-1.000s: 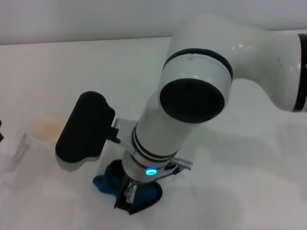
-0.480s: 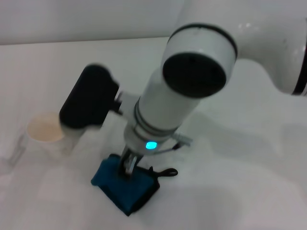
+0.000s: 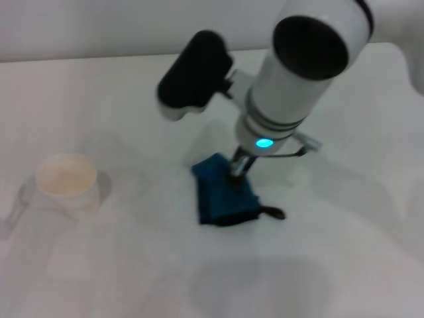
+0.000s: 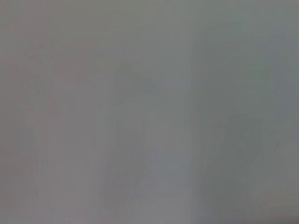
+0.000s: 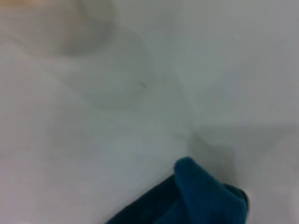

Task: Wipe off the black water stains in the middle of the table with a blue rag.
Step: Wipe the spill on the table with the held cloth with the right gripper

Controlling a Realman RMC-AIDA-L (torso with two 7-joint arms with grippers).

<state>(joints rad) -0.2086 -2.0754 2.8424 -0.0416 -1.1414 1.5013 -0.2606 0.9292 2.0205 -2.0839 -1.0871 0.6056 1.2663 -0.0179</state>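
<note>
Bench (image 3: pixel 99 86): white, fills the head view; the left wrist view gives only blank grey.
Right arm: comes in from the upper right, its bulk covering the bench behind it.
Cup (image 3: pixel 66 180): pale, well left of the rag, standing alone.
Rag (image 3: pixel 222 192): blue, flat near mid-bench, black loop trailing at its right; the right wrist view catches just a corner (image 5: pixel 196 196).
Right claw (image 3: pixel 236 167): tip down on the rag's upper edge, clenched on it.
Stains: none to be made out.
Left claw: out of sight.

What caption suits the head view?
Right tool drags the blue rag across the white table, paper cup nearby.
</note>
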